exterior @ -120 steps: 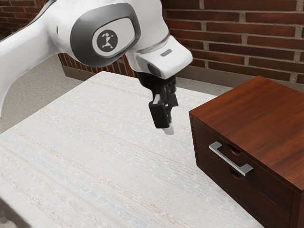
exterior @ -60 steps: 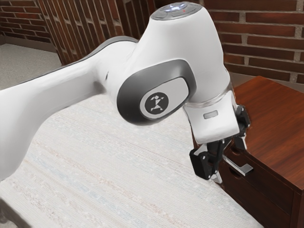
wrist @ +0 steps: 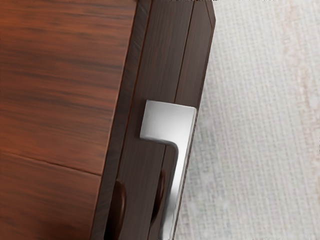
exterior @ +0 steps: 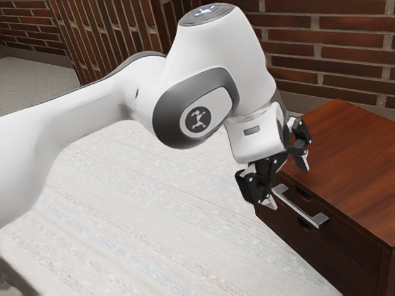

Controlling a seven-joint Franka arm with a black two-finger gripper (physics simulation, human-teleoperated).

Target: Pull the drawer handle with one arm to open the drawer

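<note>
One white Franka arm [exterior: 117, 129] takes up most of the exterior view, coming in from the exterior view's left and bending down toward the right. Under it spreads the pale, faintly streaked counter [exterior: 123, 216], with a red brick wall [exterior: 333, 49] along the far side.

On the counter's right part stands a dark reddish wooden cabinet [exterior: 355, 145], its flat top lit and its front face in shadow. The drawer front [exterior: 349, 233] appears flush with that face in the exterior view; no gap shows along its edges.

The black pincer [exterior: 286, 183] hangs at the cabinet's near left corner, tilted, with its two fingers [exterior: 253, 185] set well apart: one sits low in front of the cabinet's face, the other higher, over the top's edge. They grip nothing. The lower finger's pale tip is just beside the left end of the handle; whether the two touch I cannot tell.

The drawer handle [exterior: 302, 208] is a slim silver bar standing off the front on two short legs, slanting down toward the exterior view's right. In the wrist view its flat end [wrist: 167, 122] and its bar lie right under the hand, between the cabinet's top and the counter.
</note>
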